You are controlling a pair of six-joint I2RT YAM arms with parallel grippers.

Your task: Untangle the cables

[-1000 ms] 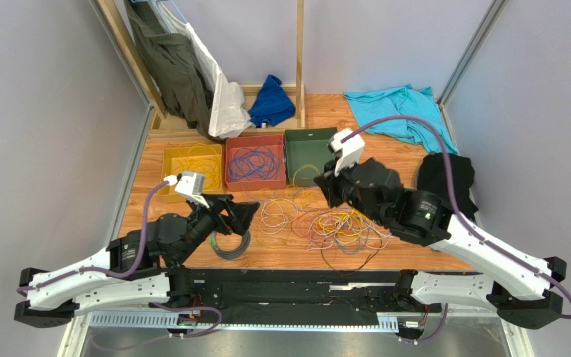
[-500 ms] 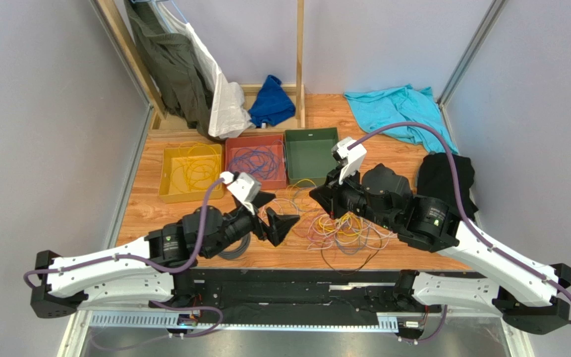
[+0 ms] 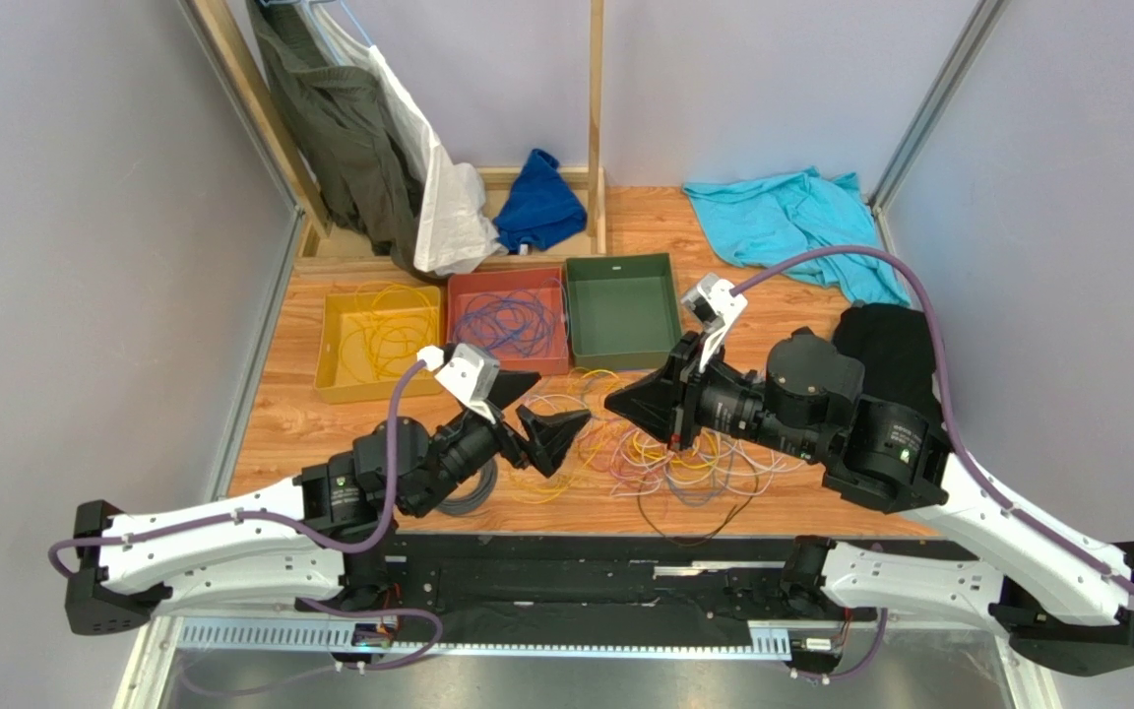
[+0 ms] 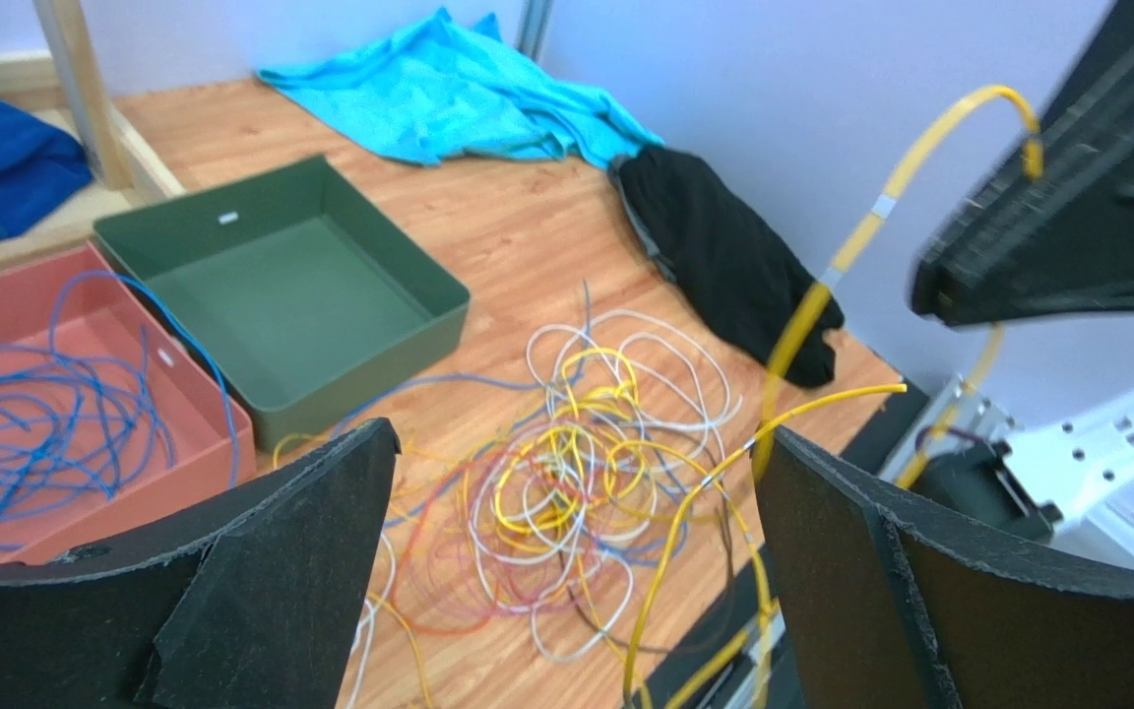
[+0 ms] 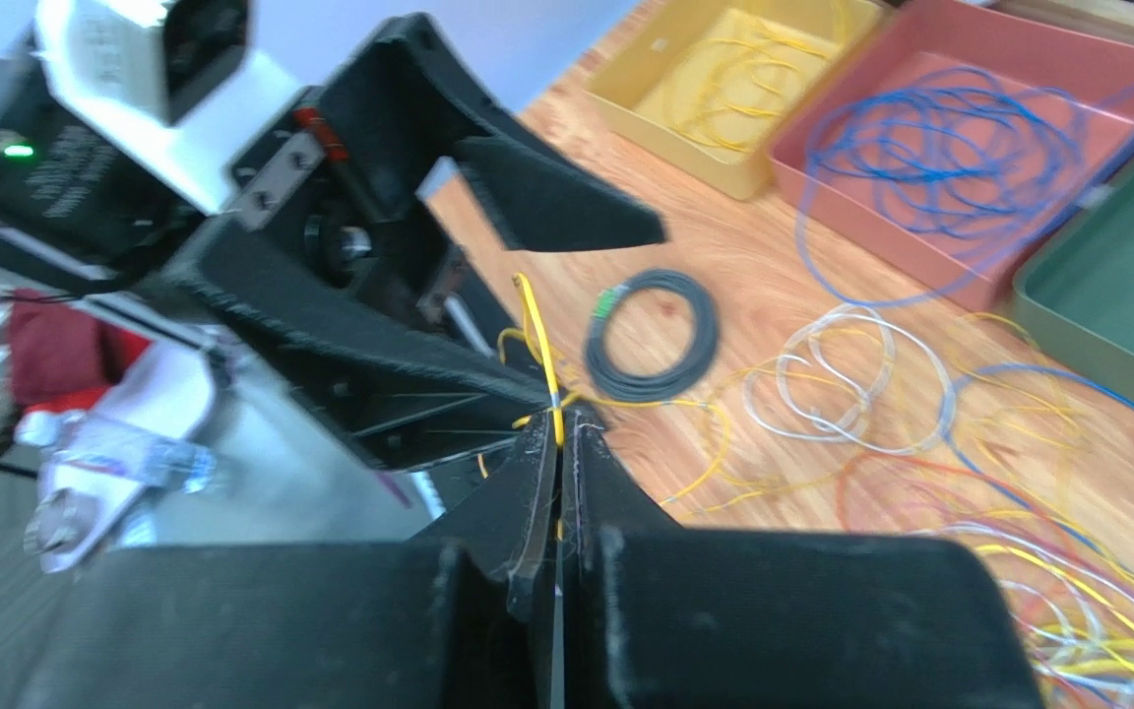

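1. The tabletop [image 3: 307,429] carries the cables [image 3: 684,451], tangled between both arms, near the green tray [image 3: 620,310].
2. The left tool [image 3: 551,411] gapes wide, holding nothing.
3. The right tool [image 3: 615,399] is pinched closed on 1 yellow cable [image 5: 536,333]; the left wrist view shows it hanging slack in a loose curve.
4. The right wrist view shows the whole black coil [image 5: 654,333]; from above, the left arm covers most of it.

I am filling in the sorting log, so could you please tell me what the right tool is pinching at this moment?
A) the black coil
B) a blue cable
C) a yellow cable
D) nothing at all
C: in the right wrist view the right tool is shut on a thin yellow cable that rises from its tips, while the black coil lies apart from it.
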